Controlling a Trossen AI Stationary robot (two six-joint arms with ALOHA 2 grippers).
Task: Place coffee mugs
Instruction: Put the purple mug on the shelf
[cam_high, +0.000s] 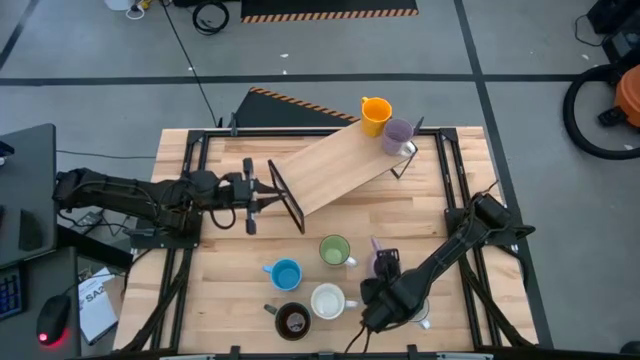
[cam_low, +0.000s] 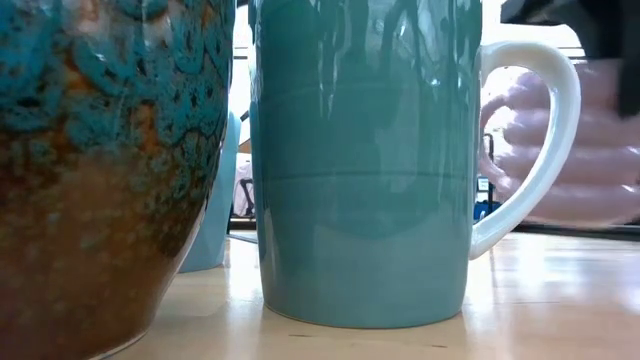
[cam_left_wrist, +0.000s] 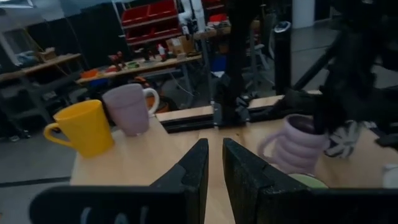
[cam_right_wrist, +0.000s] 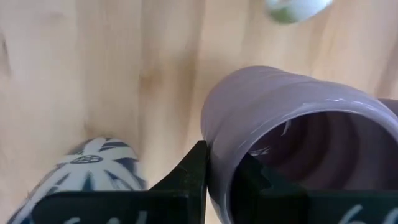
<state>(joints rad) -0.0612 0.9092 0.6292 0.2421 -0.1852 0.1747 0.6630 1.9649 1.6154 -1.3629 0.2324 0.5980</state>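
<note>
A purple ridged mug (cam_right_wrist: 292, 124) is in my right gripper (cam_right_wrist: 221, 180) at the table's near right; it also shows in the high view (cam_high: 383, 262). An orange mug (cam_high: 375, 114) and a second purple mug (cam_high: 400, 135) stand on the far end of a raised wooden board (cam_high: 335, 165). A green mug (cam_high: 335, 250), a blue mug (cam_high: 286, 273), a white-lined mug (cam_high: 328, 300) and a dark brown mug (cam_high: 292, 320) stand on the table. A white mug with blue pattern (cam_right_wrist: 99, 168) lies beside my right gripper. My left gripper (cam_high: 250, 195) is nearly shut and empty at the board's left end. My right gripper pinches the purple ridged mug's rim wall (cam_right_wrist: 214, 140), one finger (cam_right_wrist: 249, 180) inside the mug and one (cam_right_wrist: 189, 171) outside. The fingers come from above, slanting from the table's near side. The mug is tilted toward the wrist camera; whether it is clear of the table I cannot tell.
The board rests on dark wire stands (cam_high: 285, 195) and slopes across the table's far middle. The standing mugs cluster at the table's near middle, close to my right arm (cam_high: 460, 240). Bare wood lies between the board and the mugs (cam_high: 400, 210).
</note>
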